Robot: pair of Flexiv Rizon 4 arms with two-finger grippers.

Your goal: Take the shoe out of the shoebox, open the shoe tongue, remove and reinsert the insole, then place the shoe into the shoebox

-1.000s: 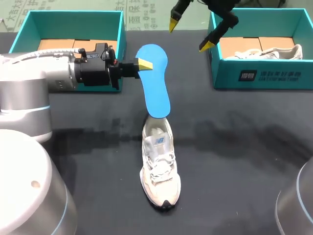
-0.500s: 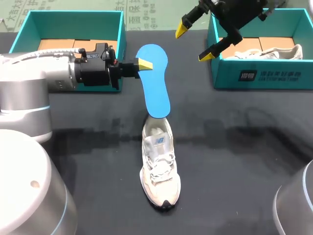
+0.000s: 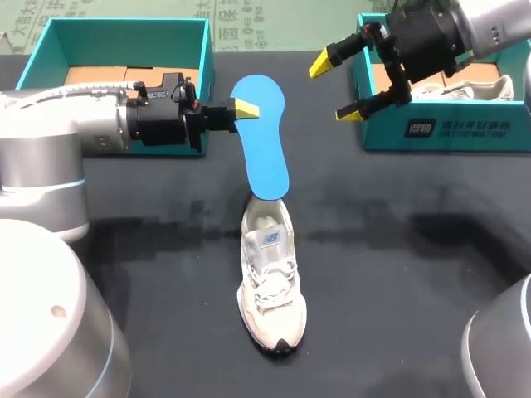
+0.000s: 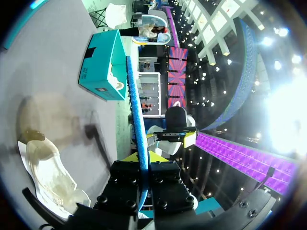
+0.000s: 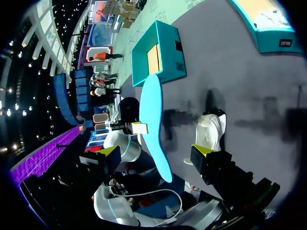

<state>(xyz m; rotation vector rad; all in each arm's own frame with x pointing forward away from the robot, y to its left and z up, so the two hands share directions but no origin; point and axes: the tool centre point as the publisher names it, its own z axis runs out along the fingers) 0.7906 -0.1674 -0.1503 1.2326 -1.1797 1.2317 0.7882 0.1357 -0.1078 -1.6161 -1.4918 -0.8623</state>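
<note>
Head view: right gripper point(image 3: 335, 89), jaws spread, has swung toward the shoebox point(image 3: 440, 128) at the table's far right corner. Left gripper point(image 3: 241, 110) still pinches the insole point(image 3: 264, 141) over the shoe point(image 3: 270, 282), so reinsertion is pending.

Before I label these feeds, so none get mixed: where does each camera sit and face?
Head: above and behind, looking down at the table; both arms show, left gripper holding the blue insole.
Left wrist: along its own gripper, insole edge-on.
Right wrist: past its open right gripper, toward the insole's flat side.
All three share insole and shoe.
</note>
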